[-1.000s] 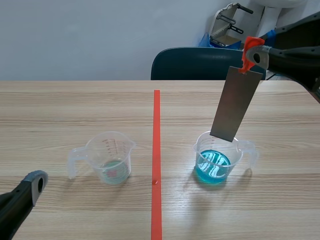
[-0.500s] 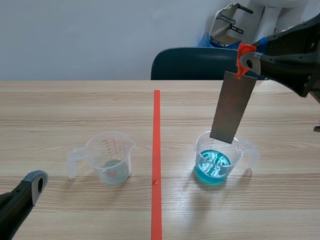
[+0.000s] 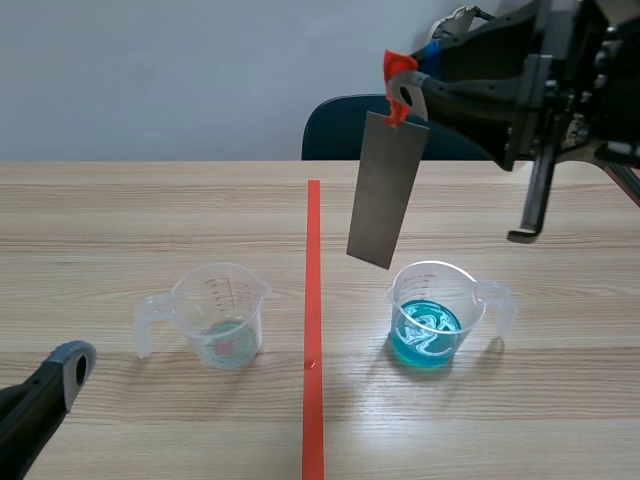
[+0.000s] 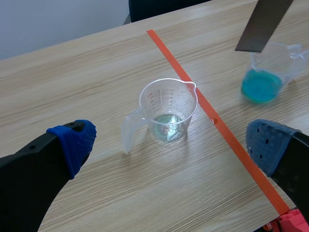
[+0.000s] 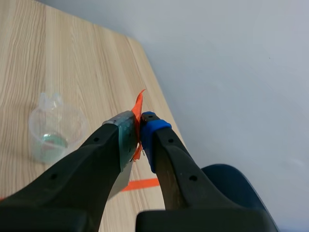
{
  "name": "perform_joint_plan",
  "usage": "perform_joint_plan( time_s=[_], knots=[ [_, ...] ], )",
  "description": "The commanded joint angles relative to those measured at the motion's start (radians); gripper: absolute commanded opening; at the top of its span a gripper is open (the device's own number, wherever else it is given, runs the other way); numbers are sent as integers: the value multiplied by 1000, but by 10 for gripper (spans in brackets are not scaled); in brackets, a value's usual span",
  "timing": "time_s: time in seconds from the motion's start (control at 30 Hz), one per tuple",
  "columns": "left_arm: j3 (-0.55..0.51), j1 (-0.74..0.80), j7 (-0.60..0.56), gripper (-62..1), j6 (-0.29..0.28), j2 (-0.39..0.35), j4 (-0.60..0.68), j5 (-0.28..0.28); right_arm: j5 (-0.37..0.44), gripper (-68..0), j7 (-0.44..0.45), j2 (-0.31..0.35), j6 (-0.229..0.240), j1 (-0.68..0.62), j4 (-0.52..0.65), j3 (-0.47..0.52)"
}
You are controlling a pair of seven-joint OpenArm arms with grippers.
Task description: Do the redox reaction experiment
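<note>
Left beaker (image 3: 225, 310) shows unreadable red graduations; right gripper (image 3: 402, 92) pinches metal strip (image 3: 385, 195).

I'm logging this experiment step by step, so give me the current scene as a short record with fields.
Strip: grey metal strip with an orange-red tab, hanging tilted in the air, lower end clear of both cups
Right gripper: shut on the strip's tab, raised
Blue cup: clear plastic measuring cup of blue liquid, right of the orange-red tape line
Other cup: clear plastic measuring cup with a little pale liquid, left of the line
Left gripper: open, well above the table, holding nothing
Surface: wooden table
</note>
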Motion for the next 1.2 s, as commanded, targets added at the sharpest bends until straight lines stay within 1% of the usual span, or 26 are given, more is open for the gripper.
perform_joint_plan(
  time_s=[0.0,0.33,0.57,0.9,1.07,1.17],
  knots=[
    [1,-3,-14,14,-2,5,16,-2,14,-667,-11,-14,6,51,8,-27],
    [1,-3,-15,14,-2,5,16,-2,19,-667,-161,-157,6,212,8,-211],
    [1,-3,-14,14,-2,5,16,-2,23,-667,-243,-240,6,279,8,-328],
    [1,-3,-15,14,-2,5,16,-2,23,-667,-335,-340,6,331,8,-425],
    [1,-3,-15,14,-2,5,16,-2,23,-667,-390,-381,6,339,8,-451],
    [1,-3,-15,14,-2,5,16,-2,31,-667,-417,-394,6,341,8,-455]
  ],
)
